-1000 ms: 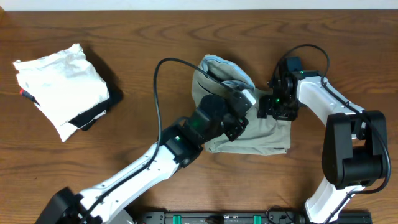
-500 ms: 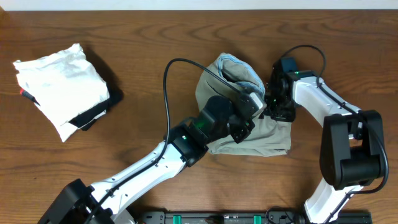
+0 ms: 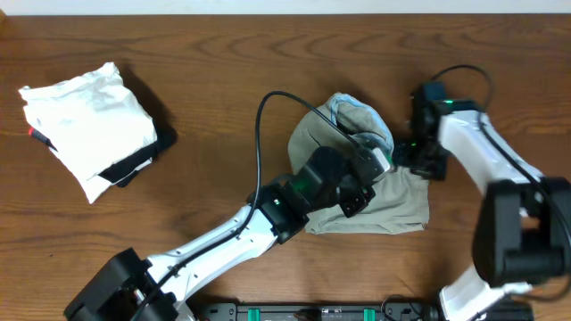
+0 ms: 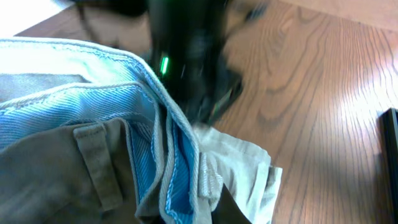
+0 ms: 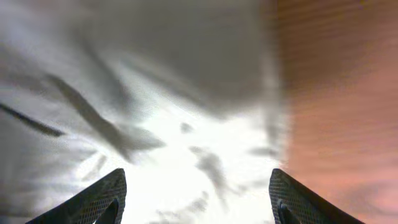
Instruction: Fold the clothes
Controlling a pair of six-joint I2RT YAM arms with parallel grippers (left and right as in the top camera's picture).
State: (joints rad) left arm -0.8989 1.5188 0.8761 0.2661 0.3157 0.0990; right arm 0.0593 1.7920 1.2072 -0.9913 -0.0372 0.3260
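The greyish-khaki clothes (image 3: 393, 209) lie bunched at the table's centre right, with the blue-lined waistband (image 3: 361, 116) turned up at the far side. My left gripper (image 3: 368, 166) is over the bunched middle and shut on the waistband fold. The left wrist view shows the waistband, its belt loop and blue lining (image 4: 134, 124) up close. My right gripper (image 3: 417, 160) is at the garment's right edge. Its fingers are spread wide and empty just over the pale cloth (image 5: 186, 124) in the right wrist view, with bare wood to their right.
A white folded garment (image 3: 85, 125) lies on a black folded cloth (image 3: 143, 159) at the far left. The left arm's black cable (image 3: 261, 134) loops over the table. A black rail (image 3: 312, 312) runs along the front edge.
My left gripper has moved right, dragging the garment with it. My right gripper has shifted right too and stays at the garment's right edge.
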